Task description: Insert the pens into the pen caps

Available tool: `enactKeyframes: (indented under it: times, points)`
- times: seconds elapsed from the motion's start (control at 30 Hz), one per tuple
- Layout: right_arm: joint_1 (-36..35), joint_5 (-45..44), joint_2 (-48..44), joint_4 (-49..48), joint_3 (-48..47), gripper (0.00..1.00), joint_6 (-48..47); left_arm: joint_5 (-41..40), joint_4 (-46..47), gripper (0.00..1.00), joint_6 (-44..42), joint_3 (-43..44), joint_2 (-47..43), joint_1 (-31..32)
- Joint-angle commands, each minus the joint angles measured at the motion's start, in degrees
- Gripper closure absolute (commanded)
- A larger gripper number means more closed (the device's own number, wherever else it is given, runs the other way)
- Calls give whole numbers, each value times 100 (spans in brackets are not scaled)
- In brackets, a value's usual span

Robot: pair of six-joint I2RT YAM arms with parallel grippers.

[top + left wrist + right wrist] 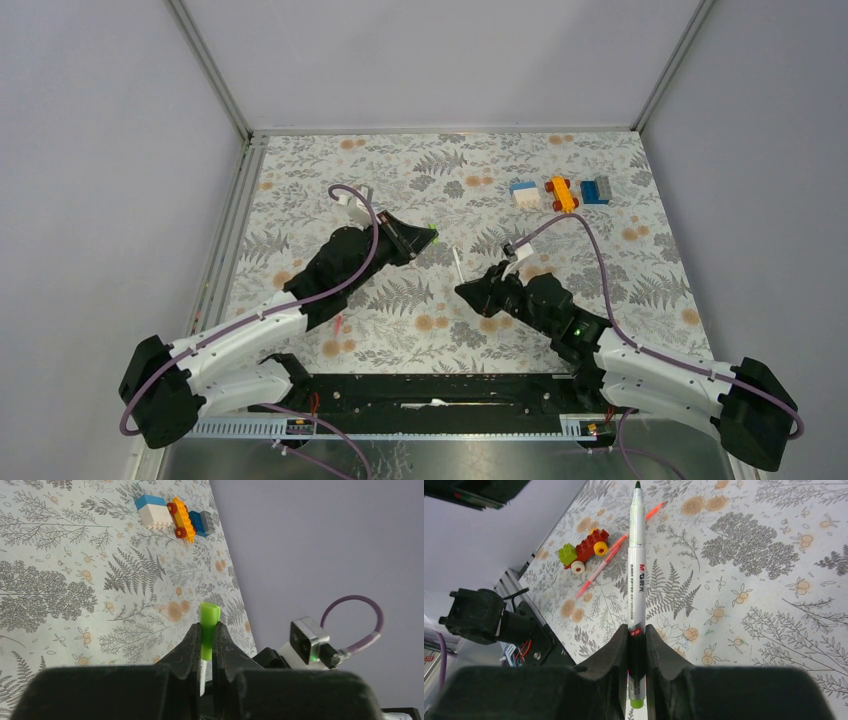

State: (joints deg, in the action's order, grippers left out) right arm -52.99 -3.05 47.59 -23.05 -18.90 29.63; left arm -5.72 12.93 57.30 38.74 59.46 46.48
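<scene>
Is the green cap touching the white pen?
Apart. The top view shows tablecloth between the green cap and the white pen; right wrist view shows its tip bare.

A fixed camera high behind the arms looks down on the whole fern-patterned tabletop (400, 170). Both wrist cameras sit low and close; the left faces far-right, sharing the blue-white-orange toy blocks (560, 192) (175, 517).

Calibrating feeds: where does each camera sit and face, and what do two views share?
Top external: above and behind, looking down on the table; left arm and right arm show.
Left wrist: along left gripper, shut on green cap, toward toy blocks.
Right wrist: along right gripper, shut on white pen, toward pink pens.
Shared: toy blocks, top external and left wrist.
</scene>
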Motion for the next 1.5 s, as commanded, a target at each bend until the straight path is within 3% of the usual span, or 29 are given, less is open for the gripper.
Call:
enactKeyframes:
  times: [0.0, 0.47, 1.47]
  points:
    - [-18, 358, 135, -296, -334, 100, -32, 58, 507, 100, 127, -78, -158, -59]
    - [-18, 835, 475, -331, -611, 100, -61, 115, 605, 100, 169, -160, -123, -103]
    - [-17, 875, 460, -130, -790, 100, -133, 245, 671, 100, 256, -171, 22, -113]
